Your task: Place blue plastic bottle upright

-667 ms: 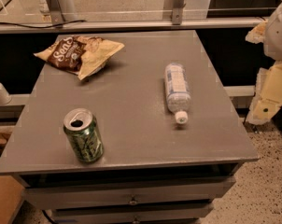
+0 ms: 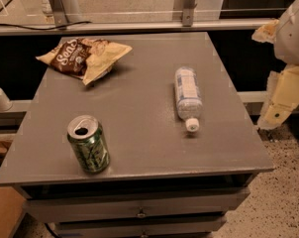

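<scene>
The blue plastic bottle (image 2: 187, 94) lies on its side on the right half of the grey table top (image 2: 139, 108). It is clear, with a pale label, and its white cap (image 2: 192, 125) points toward the front edge. My gripper (image 2: 278, 105) hangs off the table's right side, below the white arm housing (image 2: 294, 31). It is well right of the bottle, apart from it, and holds nothing that I can see.
An open green soda can (image 2: 88, 144) stands upright at the front left. A brown and yellow chip bag (image 2: 84, 56) lies at the back left. Drawers (image 2: 139, 209) sit under the table top. A rail (image 2: 139, 28) runs behind the table.
</scene>
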You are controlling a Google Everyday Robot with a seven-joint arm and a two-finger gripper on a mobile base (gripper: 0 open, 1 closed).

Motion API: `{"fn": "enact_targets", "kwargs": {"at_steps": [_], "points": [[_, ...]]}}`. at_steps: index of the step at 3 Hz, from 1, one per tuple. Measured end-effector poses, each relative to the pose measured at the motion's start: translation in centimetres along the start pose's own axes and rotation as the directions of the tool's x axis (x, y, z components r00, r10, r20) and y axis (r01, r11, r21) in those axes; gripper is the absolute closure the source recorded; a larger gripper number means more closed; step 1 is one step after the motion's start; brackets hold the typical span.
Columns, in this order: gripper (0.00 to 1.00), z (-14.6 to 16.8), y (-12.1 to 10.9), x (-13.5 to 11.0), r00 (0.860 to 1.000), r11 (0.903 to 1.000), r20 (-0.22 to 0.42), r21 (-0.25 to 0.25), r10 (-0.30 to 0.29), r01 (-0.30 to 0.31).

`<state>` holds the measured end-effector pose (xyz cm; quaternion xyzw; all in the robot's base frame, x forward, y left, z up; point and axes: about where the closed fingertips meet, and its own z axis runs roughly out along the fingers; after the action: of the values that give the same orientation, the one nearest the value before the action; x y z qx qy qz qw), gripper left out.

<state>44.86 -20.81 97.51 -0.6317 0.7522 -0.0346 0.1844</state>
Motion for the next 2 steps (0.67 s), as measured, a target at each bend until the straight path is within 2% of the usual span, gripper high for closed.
{"fn": "enact_targets", "kwargs": {"at_steps": [1,2], "points": [[0.00,2.3,-1.8,-1.4,0.987,0.9880,0.044,0.033,-0.152,0.151],[0.00,5.3,-3.9,-2.3,0.945,0.9464,0.057,0.058,-0.321,0.318]]}}
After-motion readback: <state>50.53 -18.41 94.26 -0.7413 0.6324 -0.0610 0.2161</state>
